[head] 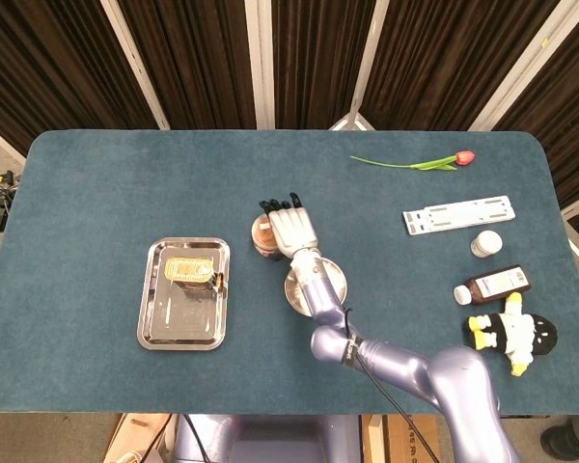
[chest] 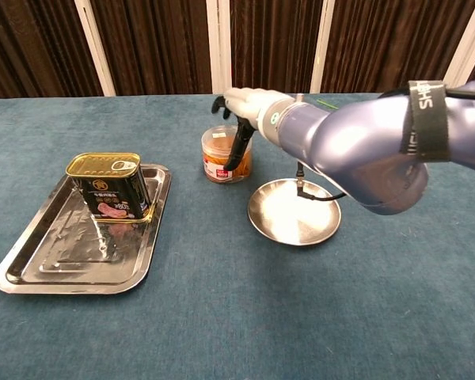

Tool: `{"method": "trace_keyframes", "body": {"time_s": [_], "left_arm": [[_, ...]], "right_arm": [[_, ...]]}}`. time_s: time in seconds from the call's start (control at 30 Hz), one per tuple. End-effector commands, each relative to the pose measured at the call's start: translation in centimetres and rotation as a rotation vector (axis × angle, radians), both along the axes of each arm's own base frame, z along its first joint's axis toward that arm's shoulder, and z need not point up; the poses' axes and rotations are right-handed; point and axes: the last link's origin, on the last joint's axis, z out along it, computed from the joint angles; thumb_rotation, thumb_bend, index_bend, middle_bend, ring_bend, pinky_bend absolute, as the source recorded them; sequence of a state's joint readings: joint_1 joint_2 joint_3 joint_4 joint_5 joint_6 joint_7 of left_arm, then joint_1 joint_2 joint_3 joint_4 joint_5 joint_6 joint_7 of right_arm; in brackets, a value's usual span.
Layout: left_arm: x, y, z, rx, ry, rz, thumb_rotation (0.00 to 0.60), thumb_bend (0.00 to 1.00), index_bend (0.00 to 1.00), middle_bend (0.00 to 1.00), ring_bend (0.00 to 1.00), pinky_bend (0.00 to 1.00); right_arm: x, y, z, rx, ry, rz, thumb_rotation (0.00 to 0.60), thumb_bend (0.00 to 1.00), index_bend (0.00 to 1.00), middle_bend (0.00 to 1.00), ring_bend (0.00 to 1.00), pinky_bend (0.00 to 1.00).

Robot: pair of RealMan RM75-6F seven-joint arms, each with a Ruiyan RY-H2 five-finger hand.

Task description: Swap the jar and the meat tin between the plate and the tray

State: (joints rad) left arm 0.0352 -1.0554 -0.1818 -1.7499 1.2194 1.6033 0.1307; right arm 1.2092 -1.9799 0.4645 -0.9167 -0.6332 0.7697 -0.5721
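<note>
Head view: The right hand [head: 291,230] is open beside the small clear plastic jar with tan contents [head: 263,235], fingers straight out past it. The jar is off the round shiny metal plate [head: 330,283] and sits between that plate and the rectangular shiny metal tray [head: 182,323], on the teal table cloth [head: 96,193]. The gold-lidded rectangular meat tin [head: 189,268] stands in the far end of the tray. The left hand is not visible.

Chest view: The right hand [chest: 245,103] is letting go of the jar [chest: 222,157], with dark fingertips [chest: 236,153] down its right wall. The jar stands upright, on the cloth, beside the bare plate [chest: 294,212]. It carries a red-and-white label band and has a clear lid. The wall is probably smooth, light and slightly yielding: take hold around the mid-body, not the rim. The meat tin [chest: 109,186] shows a dark printed side and a gold top with a pull tab. It is likely rigid and heavier, with slick flat faces; grasp across its two broad sides, above the tray [chest: 55,273] rim.
</note>
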Motion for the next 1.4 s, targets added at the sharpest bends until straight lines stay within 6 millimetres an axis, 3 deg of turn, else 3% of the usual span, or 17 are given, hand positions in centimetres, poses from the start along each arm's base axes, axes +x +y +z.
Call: {"method": "trace_keyframes", "body": {"time_s": [0.03, 0.17, 0.33, 0.43, 0.53, 0.67, 0.77, 0.87, 1.0, 1.27, 1.4], "left_arm": [[0.0, 0.0, 0.0, -0.001, -0.001, 0.002, 0.6, 0.13, 0.15, 0.0, 0.0, 0.0], [-0.1, 0.1, -0.1, -0.007, 0.001, 0.006, 0.6, 0.13, 0.15, 0.0, 0.0, 0.0], [0.4, 0.4, -0.2, -0.015, -0.001, -0.048, 0.6, 0.13, 0.15, 0.0, 0.0, 0.0], [0.9, 0.3, -0.2, -0.033, -0.039, -0.138, 0.6, 0.13, 0.15, 0.0, 0.0, 0.0], [1.2, 0.0, 0.4, -0.037, -0.067, -0.215, 0.6, 0.13, 0.15, 0.0, 0.0, 0.0], [1.5, 0.2, 0.1, -0.047, -0.067, -0.266, 0.6, 0.12, 0.15, 0.0, 0.0, 0.0], [2.1, 1.0, -0.9, -0.118, -0.086, -0.323, 0.6, 0.12, 0.14, 0.0, 0.0, 0.03], [3.6, 3.0, -1.6, -0.201, -0.144, -0.452, 0.6, 0.12, 0.14, 0.0, 0.0, 0.03], [5.7, 5.9, -2.5, -0.287, -0.092, -0.487, 0.6, 0.1, 0.14, 0.0, 0.0, 0.03], [9.6, 10.3, -6.0, -0.501, -0.177, -0.4, 0.6, 0.06, 0.13, 0.0, 0.0, 0.0], [10.3, 12.2, -8.1, -0.589, -0.211, -0.362, 0.6, 0.06, 0.13, 0.0, 0.0, 0.0]], "right_arm": [[0.5, 0.0, 0.0, 0.03, 0.025, 0.005, 0.6, 0.02, 0.0, 0.0, 0.0, 0.0], [0.3, 0.3, 1.6, 0.042, 0.057, 0.008, 0.6, 0.02, 0.0, 0.0, 0.0, 0.0], [-1.6, 1.9, 6.9, -0.064, 0.037, 0.037, 0.6, 0.02, 0.0, 0.0, 0.0, 0.0], [-5.3, 4.4, 11.6, -0.119, -0.008, 0.02, 0.6, 0.02, 0.0, 0.0, 0.0, 0.0], [-10.3, 7.8, 15.8, -0.15, -0.007, -0.012, 0.6, 0.02, 0.0, 0.0, 0.0, 0.0], [-16.6, 13.1, 19.5, -0.199, 0.061, -0.032, 0.6, 0.02, 0.0, 0.0, 0.0, 0.0], [-19.7, 16.7, 20.3, -0.221, 0.068, -0.039, 0.6, 0.02, 0.0, 0.0, 0.0, 0.0], [-22.3, 20.1, 19.8, -0.214, 0.033, -0.058, 0.6, 0.02, 0.0, 0.0, 0.0, 0.0], [-24.9, 23.0, 18.9, -0.188, 0.02, -0.094, 0.6, 0.02, 0.0, 0.0, 0.0, 0.0], [-26.8, 24.1, 18.8, -0.239, 0.048, -0.132, 0.6, 0.02, 0.0, 0.0, 0.0, 0.0], [-26.8, 24.1, 19.2, -0.269, 0.043, -0.131, 0.6, 0.02, 0.0, 0.0, 0.0, 0.0]]}}
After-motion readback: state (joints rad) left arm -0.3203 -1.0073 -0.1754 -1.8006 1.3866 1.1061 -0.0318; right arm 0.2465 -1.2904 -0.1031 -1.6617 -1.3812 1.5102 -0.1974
